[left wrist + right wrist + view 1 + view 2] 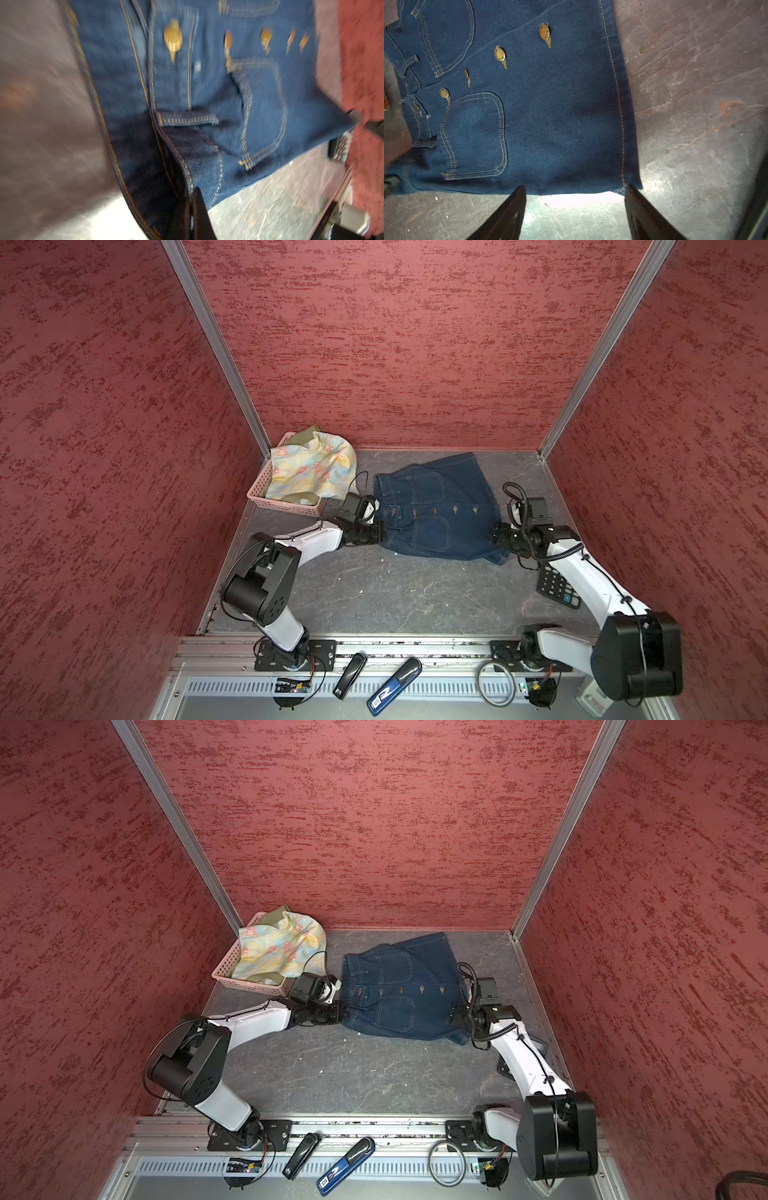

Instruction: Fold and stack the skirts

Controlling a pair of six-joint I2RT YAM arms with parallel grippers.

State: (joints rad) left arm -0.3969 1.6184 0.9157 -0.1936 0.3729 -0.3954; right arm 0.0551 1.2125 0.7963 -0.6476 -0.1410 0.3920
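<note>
A: Where do we log the denim skirt (436,510)?
B: Flat on the table (395,593), buttons up, waistband toward the basket (286,506). We note the floral skirt (309,468) and olive skirt (305,435) in that basket.
A: And the left gripper (196,209)?
B: Fingers pressed together, pinching the waistband's near corner. Wrist view blurred.
A: And the right gripper (576,189)?
B: Fingers spread at the near hem corner, with bare table between them.
</note>
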